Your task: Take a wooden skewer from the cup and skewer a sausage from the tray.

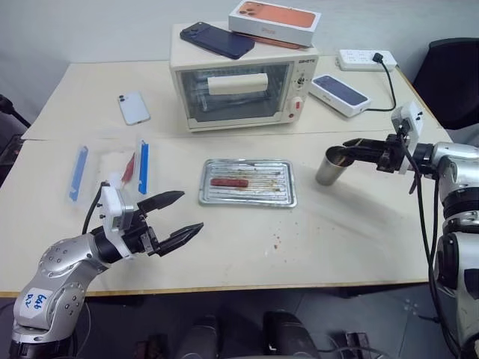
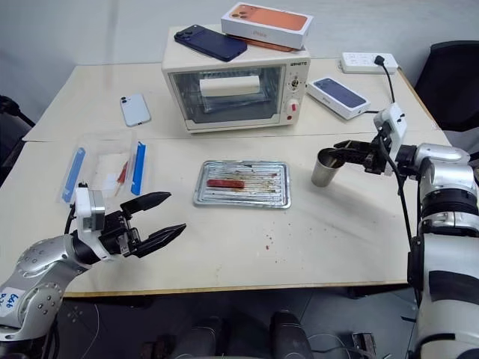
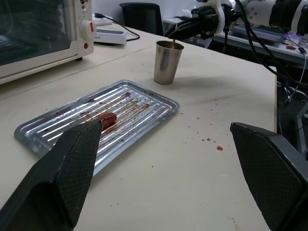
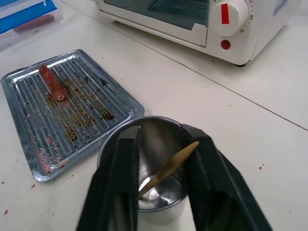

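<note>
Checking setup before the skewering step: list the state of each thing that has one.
Left gripper: open, empty.
Right gripper: fingers either side of the wooden skewer, grip unclear.
Cup: upright, skewer inside.
Sausage: lying in the tray, unskewered.
Toaster oven: door closed.
</note>
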